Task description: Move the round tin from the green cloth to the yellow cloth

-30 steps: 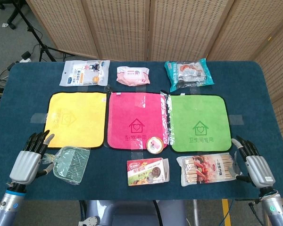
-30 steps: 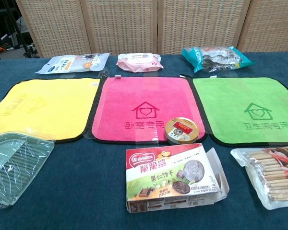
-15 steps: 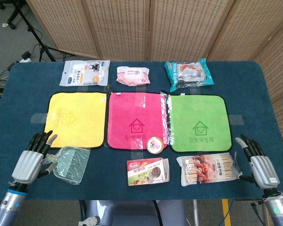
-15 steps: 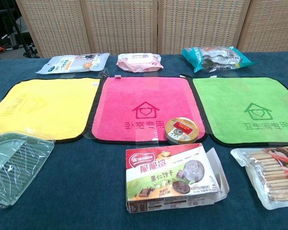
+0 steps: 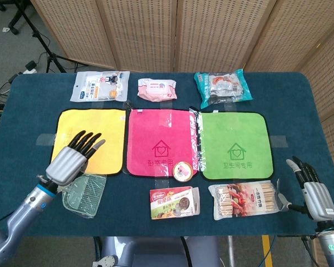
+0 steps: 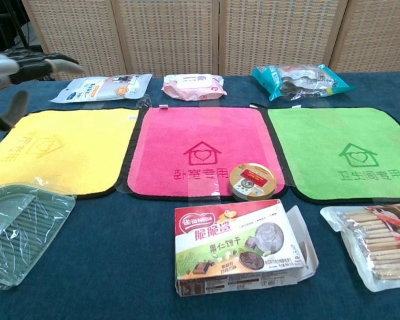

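The round tin (image 5: 182, 171) (image 6: 252, 182) lies at the front right corner of the pink cloth (image 5: 160, 142), beside the green cloth (image 5: 232, 146) (image 6: 343, 153) and not on it. The yellow cloth (image 5: 89, 139) (image 6: 60, 150) lies bare on the left. My left hand (image 5: 72, 158) (image 6: 13, 73) hovers over the yellow cloth's front left part, fingers spread and holding nothing. My right hand (image 5: 314, 192) hovers at the table's near right corner, fingers apart and empty, far from the tin.
A green wrapped comb (image 5: 83, 193) lies just in front of the yellow cloth. A snack box (image 5: 174, 203) and a pack of sticks (image 5: 244, 199) lie along the front edge. Three packets (image 5: 157, 89) line the back.
My left hand has moved from the table's near left edge forward over the yellow cloth. My right hand has moved a little to the right.
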You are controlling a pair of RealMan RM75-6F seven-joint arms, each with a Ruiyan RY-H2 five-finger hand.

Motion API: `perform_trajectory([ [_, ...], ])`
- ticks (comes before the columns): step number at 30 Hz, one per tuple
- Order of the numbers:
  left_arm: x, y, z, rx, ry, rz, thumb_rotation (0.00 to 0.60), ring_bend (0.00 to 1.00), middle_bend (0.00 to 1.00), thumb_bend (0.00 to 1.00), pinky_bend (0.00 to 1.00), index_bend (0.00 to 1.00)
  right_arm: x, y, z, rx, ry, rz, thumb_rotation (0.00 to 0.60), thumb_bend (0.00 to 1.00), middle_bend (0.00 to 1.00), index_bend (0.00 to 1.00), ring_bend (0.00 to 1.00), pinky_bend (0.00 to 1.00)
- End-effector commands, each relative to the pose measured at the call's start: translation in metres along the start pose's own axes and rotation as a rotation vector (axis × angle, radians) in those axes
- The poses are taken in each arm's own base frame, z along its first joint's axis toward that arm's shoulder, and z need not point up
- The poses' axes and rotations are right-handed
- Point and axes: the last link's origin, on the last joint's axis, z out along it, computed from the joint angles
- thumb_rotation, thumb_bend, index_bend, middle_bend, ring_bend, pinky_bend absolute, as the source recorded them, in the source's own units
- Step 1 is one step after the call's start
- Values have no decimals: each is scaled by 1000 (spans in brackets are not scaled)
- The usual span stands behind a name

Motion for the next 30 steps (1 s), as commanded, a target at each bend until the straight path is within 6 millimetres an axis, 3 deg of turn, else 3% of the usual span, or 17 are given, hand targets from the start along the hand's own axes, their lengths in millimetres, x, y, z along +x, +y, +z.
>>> perform_trajectory([
  [1,11,5,43,-106,6,147,600,0,0,1000,0,0,1,2,1,-8,5,5,600,337,0,11,0,23],
  [10,11,28,101,-298,-37,380,600,0,0,1000,0,0,4,9,4,-32,18,36,600,337,0,11,0,23],
  [14,14,60,133,-418,4,457,600,0,0,1000,0,0,7,15,7,-53,24,56,600,337,0,11,0,23],
  [23,8,107,167,-562,42,396,600,0,0,1000,0,0,12,24,10,-80,42,84,600,337,0,11,0,23],
  [30,-2,138,175,-656,25,361,600,0,0,1000,0,0,21,29,7,-91,76,116,600,337,0,11,0,23],
])
